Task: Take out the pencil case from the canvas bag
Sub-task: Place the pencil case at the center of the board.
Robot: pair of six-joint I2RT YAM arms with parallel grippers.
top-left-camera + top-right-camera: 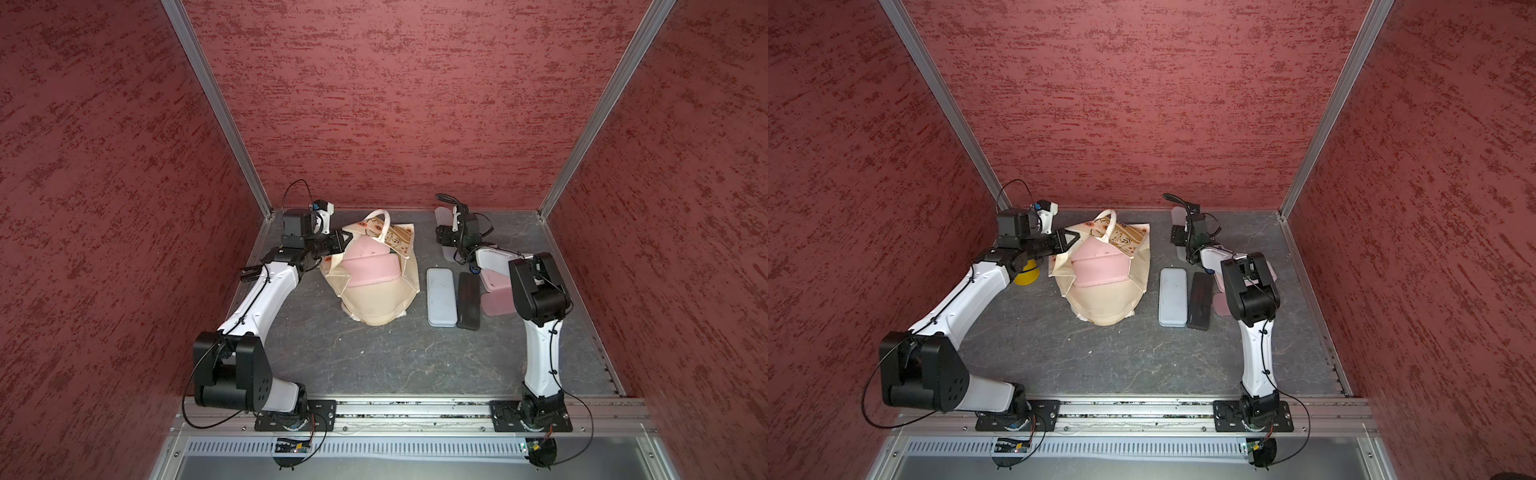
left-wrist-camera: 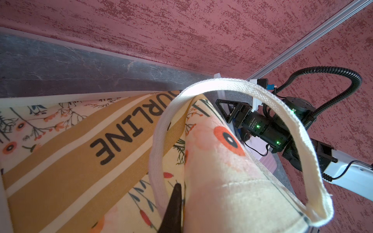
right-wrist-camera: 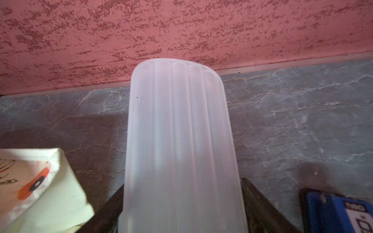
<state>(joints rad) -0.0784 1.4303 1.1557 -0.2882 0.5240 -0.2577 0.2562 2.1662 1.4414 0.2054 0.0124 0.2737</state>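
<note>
The cream canvas bag (image 1: 374,305) (image 1: 1104,303) lies on the table with its mouth toward the back wall. Pink pencil cases (image 1: 372,270) (image 1: 1100,266) show inside the mouth. My left gripper (image 1: 347,240) (image 1: 1072,239) (image 2: 181,193) is shut on the bag's floral rim at its left side. One dark finger (image 2: 174,203) shows, and the fabric hides the other. At the back right, my right gripper (image 1: 445,233) (image 1: 1178,235) (image 3: 181,211) is shut on a frosted, ribbed, translucent pencil case (image 3: 179,131) (image 1: 442,216), a finger on each side of it.
A light grey tin case (image 1: 441,297) and a black case (image 1: 468,301) lie side by side right of the bag. A pink translucent case (image 1: 496,301) lies under the right arm. A yellow object (image 1: 1026,275) sits behind the left arm. Red walls close in three sides.
</note>
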